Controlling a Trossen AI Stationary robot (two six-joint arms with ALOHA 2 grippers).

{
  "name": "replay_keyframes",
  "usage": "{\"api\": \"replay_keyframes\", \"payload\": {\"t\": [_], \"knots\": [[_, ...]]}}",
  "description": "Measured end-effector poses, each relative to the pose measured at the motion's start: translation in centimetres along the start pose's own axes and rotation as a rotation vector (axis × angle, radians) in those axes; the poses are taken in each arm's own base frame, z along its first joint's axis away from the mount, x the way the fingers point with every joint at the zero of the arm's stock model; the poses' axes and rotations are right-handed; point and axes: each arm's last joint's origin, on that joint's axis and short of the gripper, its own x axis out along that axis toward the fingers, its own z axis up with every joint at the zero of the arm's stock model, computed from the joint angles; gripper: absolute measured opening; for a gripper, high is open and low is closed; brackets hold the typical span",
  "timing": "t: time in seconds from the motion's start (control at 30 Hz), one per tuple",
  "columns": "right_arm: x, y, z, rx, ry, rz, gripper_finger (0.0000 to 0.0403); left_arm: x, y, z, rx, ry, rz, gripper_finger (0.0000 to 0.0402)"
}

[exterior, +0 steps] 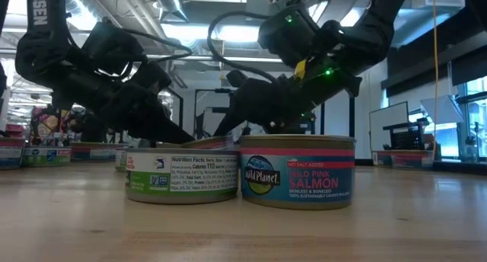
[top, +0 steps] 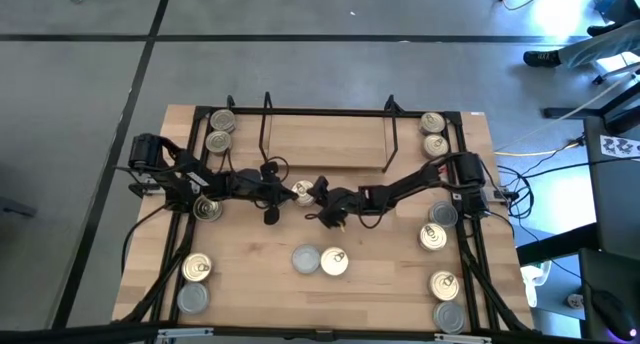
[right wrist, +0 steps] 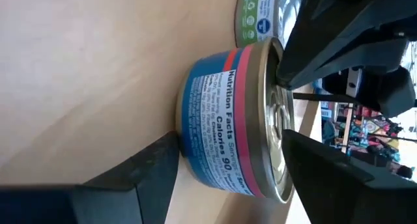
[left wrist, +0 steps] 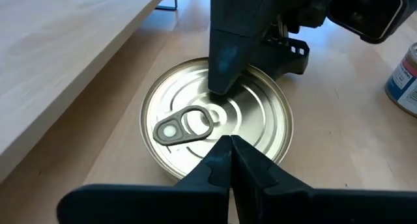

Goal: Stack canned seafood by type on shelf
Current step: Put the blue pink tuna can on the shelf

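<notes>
Nearest the low camera, two tins sit touching at the desk's [top: 260,274] front centre: a green-labelled tin [exterior: 181,176] and a blue pink-salmon tin [exterior: 297,170]. Behind them, mid-desk, both arms meet over one blue-labelled tin [top: 303,192]. The right claw [right wrist: 228,165] stands spread with a finger on either side of this tin, not yet squeezing it as far as I can tell. The left claw [left wrist: 229,149] is clenched on nothing, its tips just above the pull-ring lid.

Beyond, the shelf [top: 325,139] at the desk's far edge carries nothing on its board. By my reading the stacking has barely begun: about a dozen tins remain spread in pairs along both sides and the front.

From above, labels are unreadable, so the lids alone do not settle which type each tin is. The arms cover only the edges of the centre tin there, and whether the left claw actually touches the lid is unclear.
</notes>
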Motion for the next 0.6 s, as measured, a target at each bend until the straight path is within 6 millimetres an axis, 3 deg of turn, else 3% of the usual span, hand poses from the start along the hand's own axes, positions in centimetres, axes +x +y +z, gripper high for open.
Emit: {"api": "replay_keyframes", "payload": {"t": [0.2, 0.43, 0.6], "knots": [[0.48, -0.91, 0.21, 0.0, 0.002, 0.009, 0.0262, 0.0, 0.02, 0.0, 0.0, -0.001, 0.004, 0.0002], [0.51, -1.0, 0.32, 0.037, -0.019, 0.034, 0.0199, -0.01, 0.02, 0.06, 0.0, -0.005, 0.005, 0.0001], [0.39, -1.19, 0.36, 0.045, 0.003, 0.015, 0.0199, 0.0, 0.01, 0.17, -0.002, -0.016, 0.003, 0.0005]]}}
